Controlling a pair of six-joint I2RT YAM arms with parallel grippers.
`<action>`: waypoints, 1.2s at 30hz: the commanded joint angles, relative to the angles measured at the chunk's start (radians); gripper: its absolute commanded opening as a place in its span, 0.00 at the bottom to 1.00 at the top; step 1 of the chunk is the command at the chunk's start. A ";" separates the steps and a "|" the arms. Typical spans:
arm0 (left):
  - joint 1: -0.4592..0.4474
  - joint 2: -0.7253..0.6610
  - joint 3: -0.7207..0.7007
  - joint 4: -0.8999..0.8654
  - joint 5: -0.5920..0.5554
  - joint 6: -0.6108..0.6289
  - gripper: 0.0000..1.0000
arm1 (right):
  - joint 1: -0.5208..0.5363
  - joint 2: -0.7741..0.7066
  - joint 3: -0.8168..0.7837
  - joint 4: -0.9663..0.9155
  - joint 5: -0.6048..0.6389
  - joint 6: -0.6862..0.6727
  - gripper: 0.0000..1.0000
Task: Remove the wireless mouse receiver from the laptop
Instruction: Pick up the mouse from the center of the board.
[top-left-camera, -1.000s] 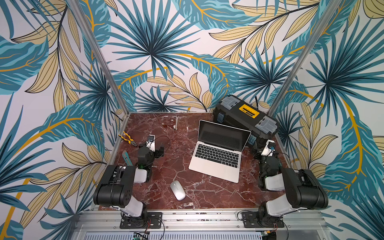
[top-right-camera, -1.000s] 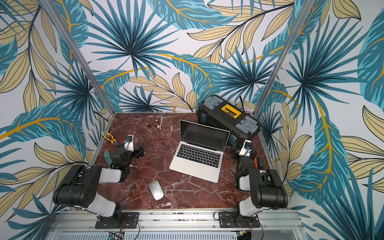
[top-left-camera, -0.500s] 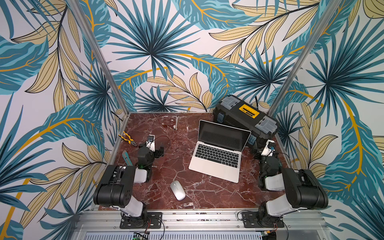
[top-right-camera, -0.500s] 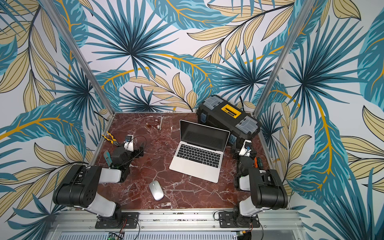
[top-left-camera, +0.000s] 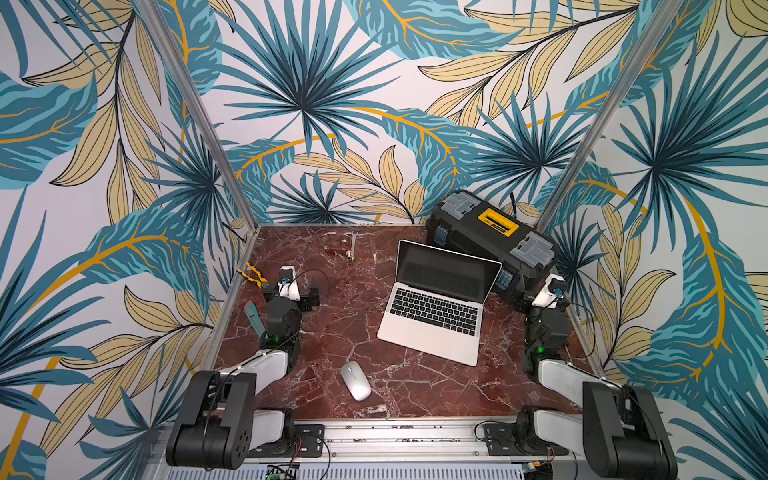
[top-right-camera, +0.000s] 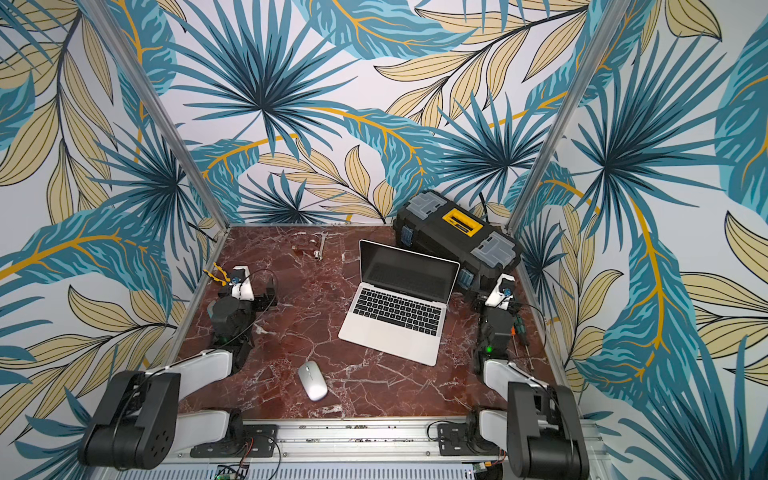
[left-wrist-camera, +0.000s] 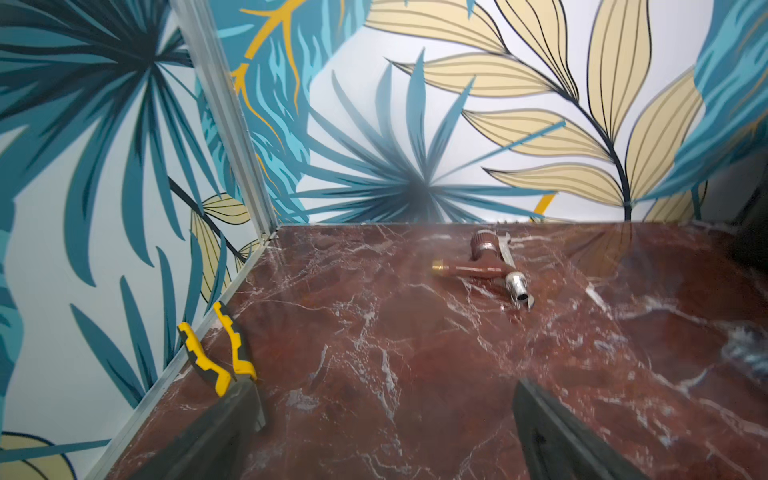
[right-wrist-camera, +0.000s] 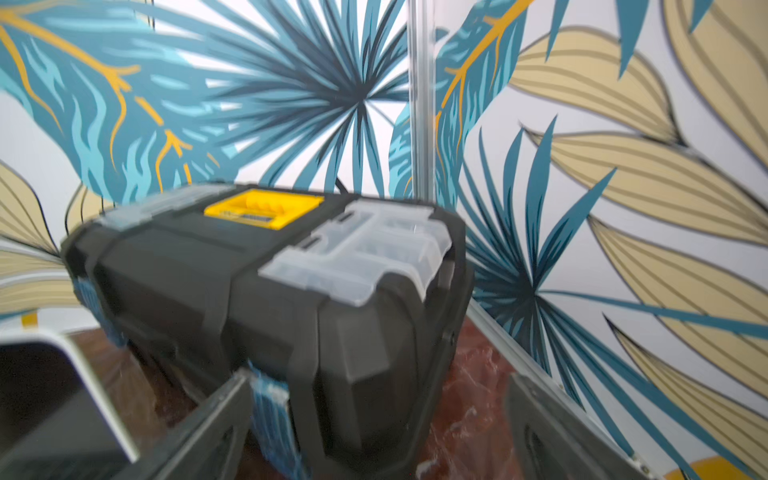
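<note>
The silver laptop (top-left-camera: 432, 332) stands open on the red marble table, right of centre, its dark screen (top-right-camera: 407, 272) facing the front; a corner of it shows in the right wrist view (right-wrist-camera: 45, 399). I cannot make out the wireless mouse receiver in any view. My left gripper (top-left-camera: 291, 296) rests low at the left side, well away from the laptop, open, with only bare marble between its fingers (left-wrist-camera: 384, 390). My right gripper (top-left-camera: 549, 297) sits just right of the laptop, open and empty (right-wrist-camera: 380, 380), facing the black toolbox (right-wrist-camera: 266, 291).
A silver mouse (top-left-camera: 355, 380) lies near the front edge. The black toolbox (top-left-camera: 492, 239) with a yellow handle stands behind the laptop. Yellow pliers (left-wrist-camera: 224, 357) lie by the left wall, metal tools (left-wrist-camera: 496, 266) at the back, and screwdrivers (top-right-camera: 519, 334) by the right wall.
</note>
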 joint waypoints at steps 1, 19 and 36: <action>0.002 -0.085 0.071 -0.266 -0.138 -0.266 1.00 | 0.007 -0.091 0.077 -0.306 -0.056 0.135 0.99; -0.328 -0.187 0.435 -1.585 0.152 -0.791 1.00 | 0.049 -0.290 0.101 -0.677 -0.342 0.269 0.95; -0.706 -0.038 0.362 -1.569 0.040 -1.184 1.00 | 0.085 -0.349 0.103 -0.840 -0.486 0.288 0.91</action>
